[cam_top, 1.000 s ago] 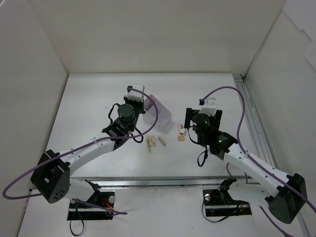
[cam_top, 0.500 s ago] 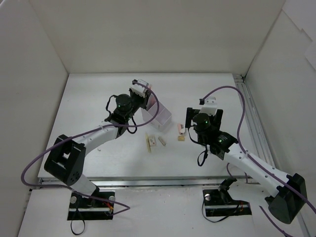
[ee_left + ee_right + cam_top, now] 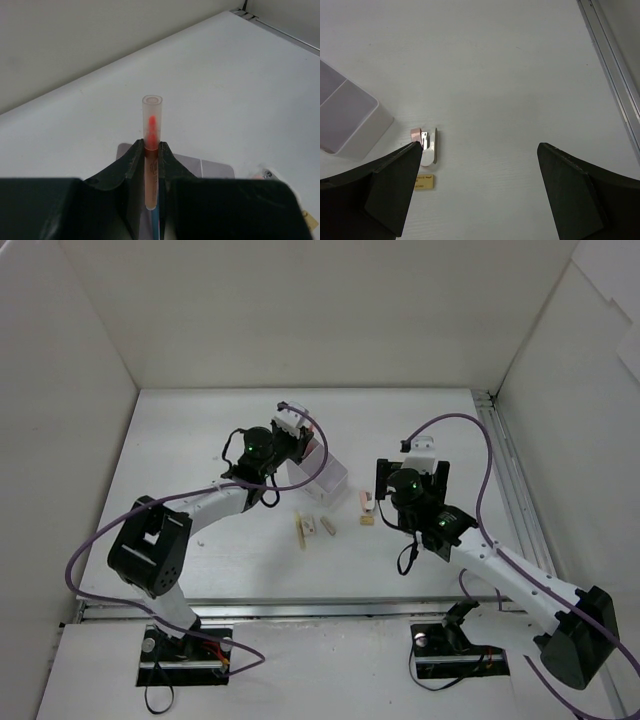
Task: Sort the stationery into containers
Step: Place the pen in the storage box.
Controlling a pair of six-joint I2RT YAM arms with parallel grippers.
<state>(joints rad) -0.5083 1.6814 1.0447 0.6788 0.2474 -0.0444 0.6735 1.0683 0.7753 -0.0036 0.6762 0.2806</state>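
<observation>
My left gripper [image 3: 288, 436] is shut on a pinkish pen with a clear cap and red tip [image 3: 152, 115], and holds it over the lavender two-compartment box [image 3: 328, 476]. The box shows just beyond the jaws in the left wrist view [image 3: 210, 167]. My right gripper [image 3: 480, 146] is open and empty, well above the table. A pinkish-white eraser [image 3: 427, 145] and a tan eraser [image 3: 424, 182] lie by its left finger. They also show in the top view, pinkish-white eraser [image 3: 366, 502] and tan eraser [image 3: 367, 521].
A yellowish pen [image 3: 300, 531] and two small pale erasers [image 3: 310, 526] [image 3: 329, 526] lie in front of the box. The box corner shows in the right wrist view [image 3: 347, 117]. A metal rail [image 3: 510, 490] runs along the table's right edge.
My left arm has swung right and farther away, carrying the pen from the box's left side to over it. The right arm has barely moved.
</observation>
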